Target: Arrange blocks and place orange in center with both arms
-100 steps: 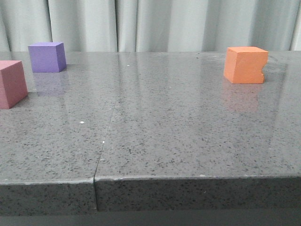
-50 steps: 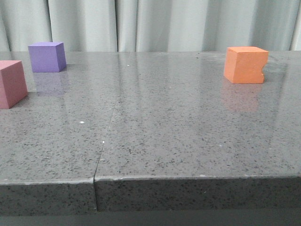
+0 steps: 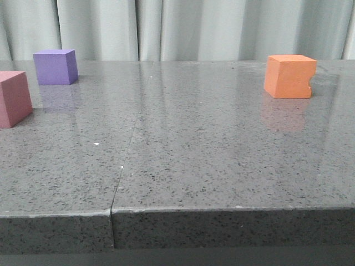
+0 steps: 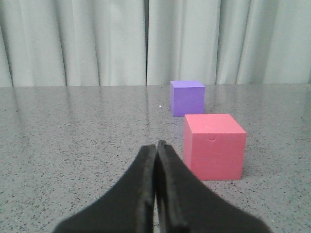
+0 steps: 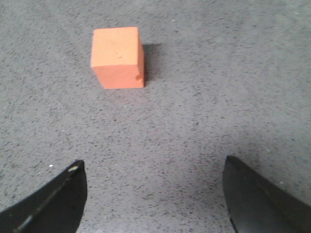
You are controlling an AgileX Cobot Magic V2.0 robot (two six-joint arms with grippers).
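Granite-patterned table [image 3: 222,166] stretches ahead of me, grey and speckled, with a thin seam running from its near edge toward the back. A pale pleated curtain [image 3: 177,27] hangs behind it.

At the far left of the front view sits the pink-red cube [image 3: 13,98], partly cut off by the picture's edge, flat on the table. Just behind it and slightly to its right stands the purple cube [image 3: 55,67], near the back edge; the two are close but apart. My left wrist camera shows the same pair, the pink-red cube [image 4: 214,145] nearer and the purple cube [image 4: 187,97] beyond it, a clear gap of table between them. My left gripper [image 4: 156,150] has its two black fingers pressed together with nothing between them, and it sits low, near the pink-red cube but not touching it.

The middle of the table holds no block.

Far over on the right, near the back edge, stands the orange cube [image 3: 289,76], upright, with a small notch showing on its right-hand edge. It is well apart from the other two. My right wrist camera looks down on the orange cube [image 5: 118,57] from above. My right gripper [image 5: 155,194] is spread wide, each finger at an opposite lower corner of that view, holding nothing, well short of the orange cube.
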